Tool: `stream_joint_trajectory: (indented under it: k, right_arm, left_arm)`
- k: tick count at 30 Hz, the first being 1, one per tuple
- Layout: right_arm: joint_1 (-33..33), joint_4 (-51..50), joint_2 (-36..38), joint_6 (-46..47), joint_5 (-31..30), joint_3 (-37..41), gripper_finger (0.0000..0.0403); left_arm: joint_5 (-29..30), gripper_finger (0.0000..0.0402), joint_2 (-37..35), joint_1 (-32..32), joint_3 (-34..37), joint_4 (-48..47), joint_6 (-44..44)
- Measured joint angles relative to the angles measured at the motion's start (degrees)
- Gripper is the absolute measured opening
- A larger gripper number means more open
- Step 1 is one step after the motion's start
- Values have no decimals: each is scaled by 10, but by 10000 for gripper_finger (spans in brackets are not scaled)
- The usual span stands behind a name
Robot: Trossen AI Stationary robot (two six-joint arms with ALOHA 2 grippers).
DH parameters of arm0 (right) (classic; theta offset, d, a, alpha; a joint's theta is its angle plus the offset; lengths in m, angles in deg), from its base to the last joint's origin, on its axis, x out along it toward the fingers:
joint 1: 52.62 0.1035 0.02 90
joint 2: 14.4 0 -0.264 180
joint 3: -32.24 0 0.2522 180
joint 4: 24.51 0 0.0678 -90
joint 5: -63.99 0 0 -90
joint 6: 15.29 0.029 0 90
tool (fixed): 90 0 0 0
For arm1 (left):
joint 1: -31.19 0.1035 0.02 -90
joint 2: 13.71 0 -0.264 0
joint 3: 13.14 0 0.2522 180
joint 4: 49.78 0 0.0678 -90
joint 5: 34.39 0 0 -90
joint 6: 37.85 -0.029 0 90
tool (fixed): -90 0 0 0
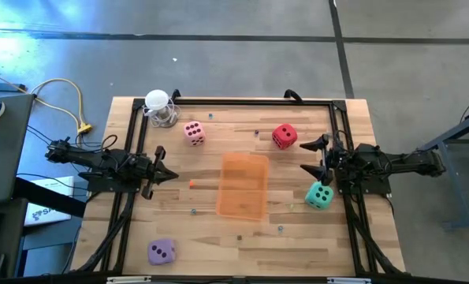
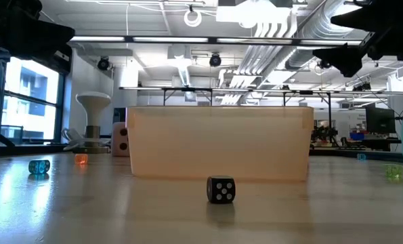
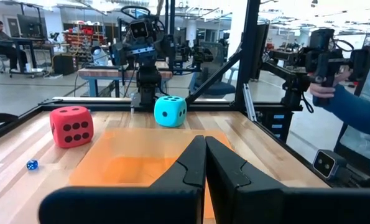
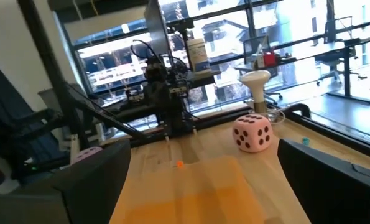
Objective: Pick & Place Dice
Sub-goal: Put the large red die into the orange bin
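Note:
The orange tray (image 1: 243, 185) lies flat at the table's middle. The pink die (image 1: 193, 132) rests far left of it, the red die (image 1: 284, 136) far right, the teal die (image 1: 320, 195) at the right, the lilac die (image 1: 161, 252) near the front left. All sit on the table. My left gripper (image 1: 171, 174) hovers left of the tray, fingers shut (image 3: 204, 163), empty. My right gripper (image 1: 313, 156) hovers right of the tray, between the red and teal dice, fingers wide open, empty.
A white lamp-like stand (image 1: 160, 109) is at the far left corner. Several tiny dice lie scattered, one black (image 2: 221, 190) near the front, one orange (image 1: 191, 184) left of the tray. A black frame (image 1: 250, 100) edges the table. A person's hand (image 3: 324, 92) shows beyond the table.

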State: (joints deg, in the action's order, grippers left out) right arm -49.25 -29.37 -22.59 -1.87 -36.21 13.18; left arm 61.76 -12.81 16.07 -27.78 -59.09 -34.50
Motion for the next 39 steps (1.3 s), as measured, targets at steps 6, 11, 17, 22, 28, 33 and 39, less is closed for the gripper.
stream_joint_trajectory:
  k: [6,11,17,22,28,33,39]
  right_arm:
    - [0,9,-22,-14,-21,0,400]
    - [0,13,-27,-8,-79,0,400]
    - [0,42,-28,-20,-76,0,400]
    - [0,43,-29,-15,-75,0,400]
    - [0,43,-43,-25,-79,0,400]
    - [0,43,-53,-25,-79,0,400]
    - [0,29,-66,-16,-79,-11,400]
  left_arm:
    - [52,0,0,0,0,0,0]
    - [59,0,0,0,0,0,0]
    - [62,1,0,1,0,41,-64]
    - [64,13,0,1,0,92,-86]
    - [104,66,9,2,0,101,-90]
    - [105,133,36,2,0,121,-78]
    - [105,214,78,2,0,139,-62]
